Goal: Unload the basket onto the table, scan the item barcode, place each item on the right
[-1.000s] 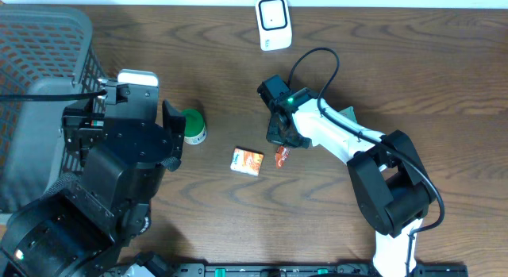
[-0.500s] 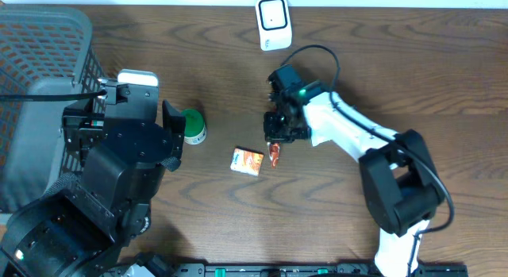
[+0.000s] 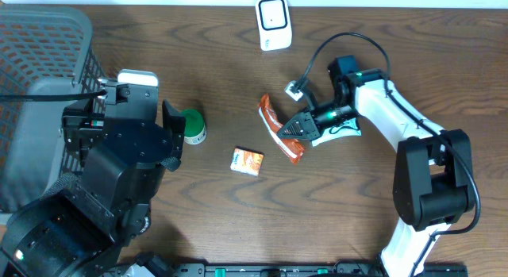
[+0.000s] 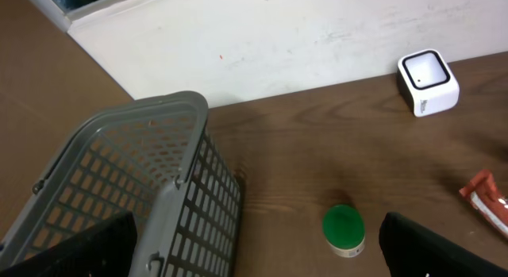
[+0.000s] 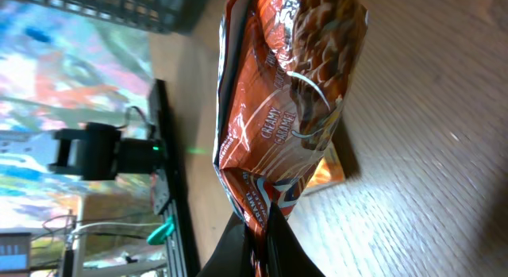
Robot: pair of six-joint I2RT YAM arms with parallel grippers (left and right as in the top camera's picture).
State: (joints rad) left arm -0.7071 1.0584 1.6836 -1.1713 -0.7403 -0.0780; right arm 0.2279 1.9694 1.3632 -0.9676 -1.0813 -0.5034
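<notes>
Log: idling w/ L claw (image 4: 258, 229) spread wide nr basket (image 4: 178, 178) | pinching snack pkt (image 3: 274, 122) in R claw (image 3: 300, 128), just lifting it off table (image 3: 413, 55), clear of small box (image 3: 247, 161) | heading twd far scanner (image 3: 272, 21), barcode pass prob. nxt

TEXT | you can read "CREAMY" on the orange packet (image 5: 278, 126), just beyond the right fingers (image 5: 298, 257) | word beneath: too blurred

White right arm (image 3: 389, 110) with black joints, looping black cable (image 3: 341, 37), green light (image 3: 359, 73).
</notes>
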